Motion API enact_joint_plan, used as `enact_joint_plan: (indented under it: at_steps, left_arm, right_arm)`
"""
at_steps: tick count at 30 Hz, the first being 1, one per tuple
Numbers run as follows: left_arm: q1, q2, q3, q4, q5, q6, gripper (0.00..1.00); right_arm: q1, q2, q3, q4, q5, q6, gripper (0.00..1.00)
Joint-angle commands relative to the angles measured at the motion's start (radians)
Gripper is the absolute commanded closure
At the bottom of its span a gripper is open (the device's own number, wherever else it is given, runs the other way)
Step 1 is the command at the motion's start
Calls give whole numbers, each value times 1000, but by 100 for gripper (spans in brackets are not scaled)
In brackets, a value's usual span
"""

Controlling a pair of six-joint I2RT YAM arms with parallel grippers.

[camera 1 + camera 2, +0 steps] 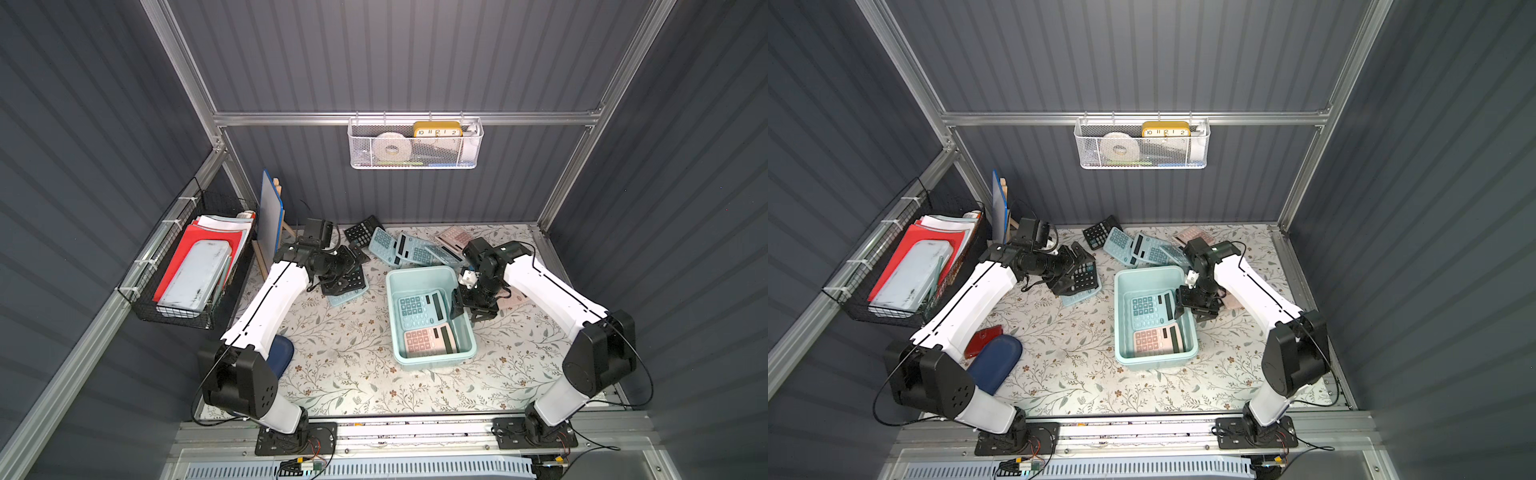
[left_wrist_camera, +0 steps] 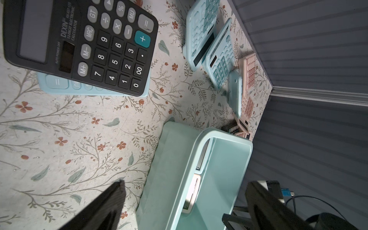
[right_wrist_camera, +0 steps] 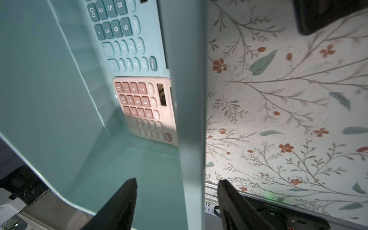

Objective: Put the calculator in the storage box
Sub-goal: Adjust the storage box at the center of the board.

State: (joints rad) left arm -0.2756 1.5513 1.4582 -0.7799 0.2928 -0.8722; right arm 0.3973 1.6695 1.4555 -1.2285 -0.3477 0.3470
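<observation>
My right gripper (image 3: 178,180) has its jaws parted astride one long wall of the storage box (image 1: 436,362) and is gripping nothing. The blue calculator (image 1: 417,309) lies flat on the box floor on the inner jaw's side, with a pink calculator (image 1: 428,340) just beside it. My left gripper (image 2: 186,184) is spread wide and empty, with a black calculator (image 2: 83,43) lying ahead of its jaws.

we read "dexin" and "12-digit electronic calculator" on the black calculator (image 2: 79,45) beside the storage box (image 2: 169,159). inside the box, the blue calculator (image 3: 123,35) shows "on/ac", "mrc", "gt" (the pink calculator (image 3: 143,107) also "on/ac"). well behind the box, the yellow clock (image 1: 437,129) reads 10, 11, 12, 1, 2.
</observation>
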Motion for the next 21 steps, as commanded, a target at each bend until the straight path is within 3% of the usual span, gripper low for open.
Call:
enact_joint_plan:
  at_steps: [1, 7, 15, 21]
  left_arm:
    - [-7, 7, -25, -5, 38, 23, 1]
    - [-5, 10, -23, -7, 39, 23, 1]
    - [-6, 18, -1, -57, 18, 40, 1]
    - [-5, 27, 3, -95, -2, 73, 1]
  right_arm:
    - [5, 12, -9, 52, -123, -2, 31]
    - [8, 14, 10, 69, -159, 26, 31]
    - [25, -23, 139, -87, 135, 11, 33]
    - [153, 9, 188, -50, 142, -59, 45]
